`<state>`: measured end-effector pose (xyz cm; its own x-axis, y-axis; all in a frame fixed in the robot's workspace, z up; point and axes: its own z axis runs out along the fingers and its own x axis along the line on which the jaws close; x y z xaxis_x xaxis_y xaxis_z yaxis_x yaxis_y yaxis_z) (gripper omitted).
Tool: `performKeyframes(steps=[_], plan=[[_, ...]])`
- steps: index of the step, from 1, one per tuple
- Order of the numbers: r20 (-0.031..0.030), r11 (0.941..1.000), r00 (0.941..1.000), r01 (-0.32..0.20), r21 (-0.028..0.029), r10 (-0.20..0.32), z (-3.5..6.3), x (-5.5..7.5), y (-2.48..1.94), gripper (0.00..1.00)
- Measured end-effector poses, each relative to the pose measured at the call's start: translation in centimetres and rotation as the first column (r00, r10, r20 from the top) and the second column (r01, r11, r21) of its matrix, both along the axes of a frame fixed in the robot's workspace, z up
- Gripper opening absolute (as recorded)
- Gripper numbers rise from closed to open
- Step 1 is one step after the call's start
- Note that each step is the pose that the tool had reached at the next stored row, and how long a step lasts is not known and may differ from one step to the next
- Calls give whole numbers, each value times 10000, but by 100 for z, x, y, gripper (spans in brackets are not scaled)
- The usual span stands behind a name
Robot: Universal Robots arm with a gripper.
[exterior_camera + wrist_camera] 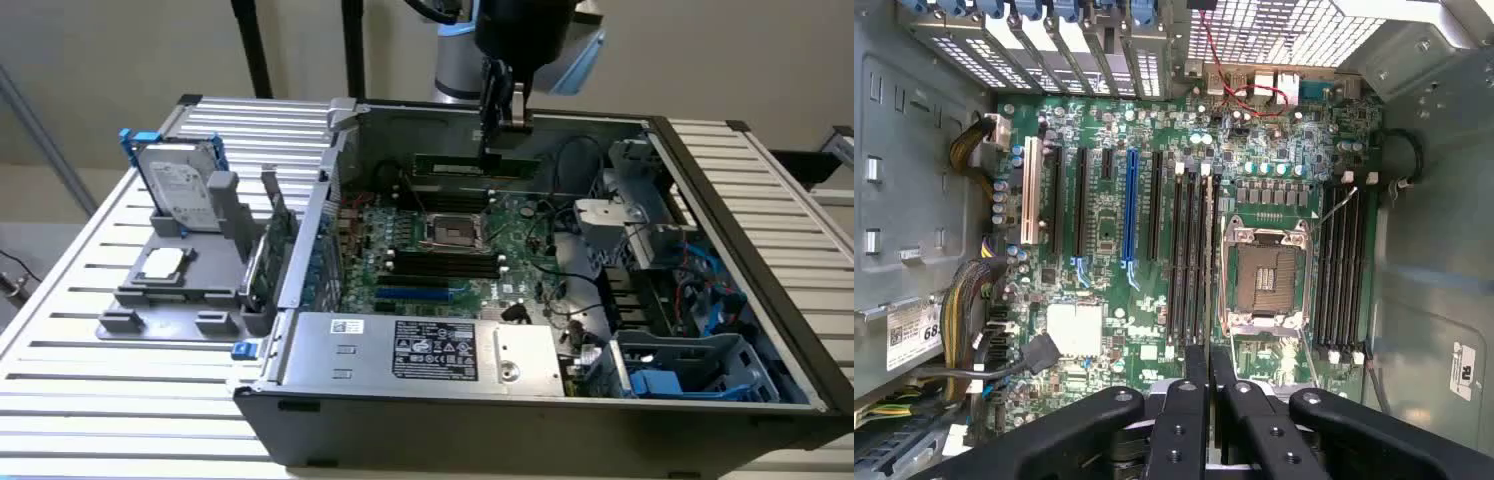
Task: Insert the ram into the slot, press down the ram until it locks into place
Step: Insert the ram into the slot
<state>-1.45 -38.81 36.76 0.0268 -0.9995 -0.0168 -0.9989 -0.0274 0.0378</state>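
The long, thin green circuit-board ram [477,164] hangs level inside the open grey metal computer case [414,130]. It is over the far part of the large green motherboard [387,230] and clear of it. The black 2-fingered gripper [502,148] pinches it from above near its middle. In the wrist view the fingers [1196,385] are pressed close, with just a sliver between them.

The long narrow black plastic slot [1206,255] lies on the board, one of several parallel ones flanking the square silver processor socket [1266,275]. It looks in line with the fingertips, though I cannot tell for sure which slot is meant. Nothing is inserted yet.

If the ram came down skewed or offset, its edge would likely land on a slot wall. Pressing could then bend the board or make it slip in the grip. A reversed notch or closed end clips would also stop it locking, and neither can be judged here.

A white label [912,332] at the case's edge reads "68". The dark label [434,352] on the silver power-supply box [521,360] is too small to read.
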Motion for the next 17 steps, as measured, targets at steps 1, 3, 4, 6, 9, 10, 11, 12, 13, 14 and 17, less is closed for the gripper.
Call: performKeyframes(steps=[1,3,4,6,9,10,11,12,13,14,17], plan=[[1,10000,10000,0,2,0,-1,0,0,13],[0,10000,10000,0,1,0,0,0,0,13],[0,10000,10000,0,1,0,0,0,0,13],[0,10000,10000,0,0,0,0,0,0,13],[0,10000,10000,0,1,0,0,0,0,13],[0,10000,10000,0,0,0,0,0,0,13],[1,10000,10000,0,1,0,0,0,0,13],[1,10000,10000,0,1,0,0,0,0,13],[0,10000,10000,0,1,0,0,0,0,13],[1,10000,10000,0,1,0,0,0,0,13],[0,10000,10000,0,0,0,0,0,0,13]])
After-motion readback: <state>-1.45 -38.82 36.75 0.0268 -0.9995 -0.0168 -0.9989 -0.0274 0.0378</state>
